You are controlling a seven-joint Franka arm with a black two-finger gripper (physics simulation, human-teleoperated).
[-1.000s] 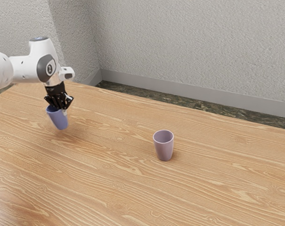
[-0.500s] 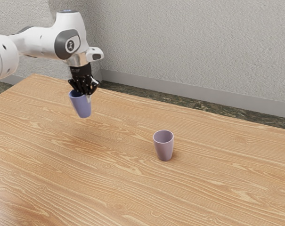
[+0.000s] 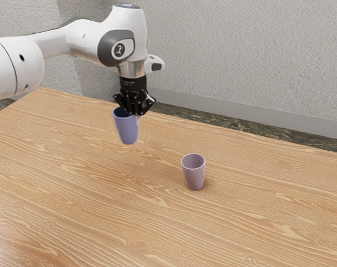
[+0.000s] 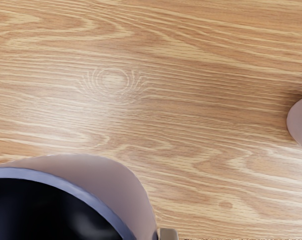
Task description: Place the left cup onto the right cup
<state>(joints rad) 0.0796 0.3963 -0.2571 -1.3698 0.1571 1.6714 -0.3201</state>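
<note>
Exterior view: left cup (image 3: pixel 127 130) held clear of table (image 3: pixel 73 211), slightly tilted. Jaws of gripper (image 3: pixel 133 112) pinched on its rim wall. Right cup (image 3: pixel 193 171) upright, well apart toward exterior view's right. Risk: tilted base lowered off-centre, right cup knocked over.

Wrist view: left cup rim (image 4: pixel 66 195) just under hand, right cup edge (image 4: pixel 301 125) seen beyond. Risk: rim-only pinch loosened during carry, cup dropped short.

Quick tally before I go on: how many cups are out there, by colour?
Bluish cup: 1, held in the gripper above the table
Mauve cup: 1, standing upright on the table
Total: 2 cups
</note>
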